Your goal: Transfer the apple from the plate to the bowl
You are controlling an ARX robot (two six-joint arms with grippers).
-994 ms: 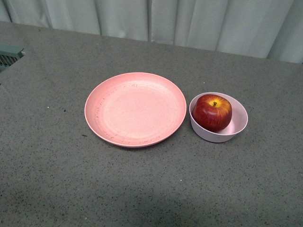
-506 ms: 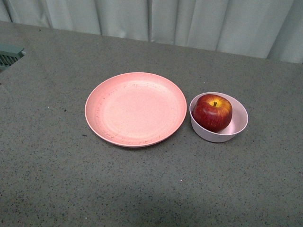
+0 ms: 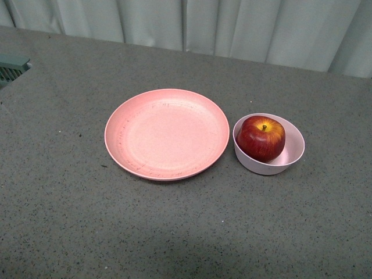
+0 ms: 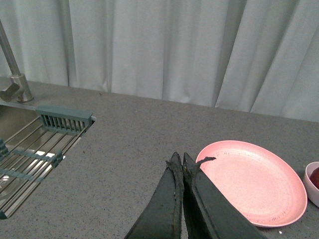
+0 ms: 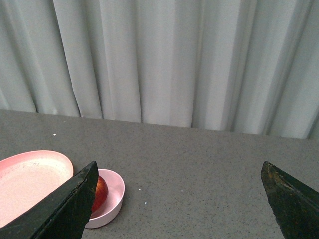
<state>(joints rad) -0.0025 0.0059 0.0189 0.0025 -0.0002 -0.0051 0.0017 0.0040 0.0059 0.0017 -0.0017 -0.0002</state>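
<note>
The apple (image 3: 261, 138) sits inside the bowl (image 3: 293, 152), leaning toward the bowl's left wall, so judged from how things lie the transfer looks done. If you had to handle it once more, expect a firm, fairly heavy fruit with a glossy skin that could slip; you would do best to close on its widest part, across the round sides, from above. It has no real long axis. Its stem (image 3: 264, 127) points up and a little toward the far side, with the yellowish patch around it.

The bowl stands just right of the plate (image 3: 133, 160), the rims nearly touching, and nothing lies on the plate. Both rest on the grey speckled counter (image 3: 186, 232), with a pale curtain (image 3: 232, 26) along the far edge.

Your left gripper (image 4: 179, 160) has its fingers pressed together, empty, hovering left of the plate, with a sink (image 4: 20, 149) further left. Your right gripper (image 5: 179, 194) is spread wide, holding nothing, well clear of the bowl.
</note>
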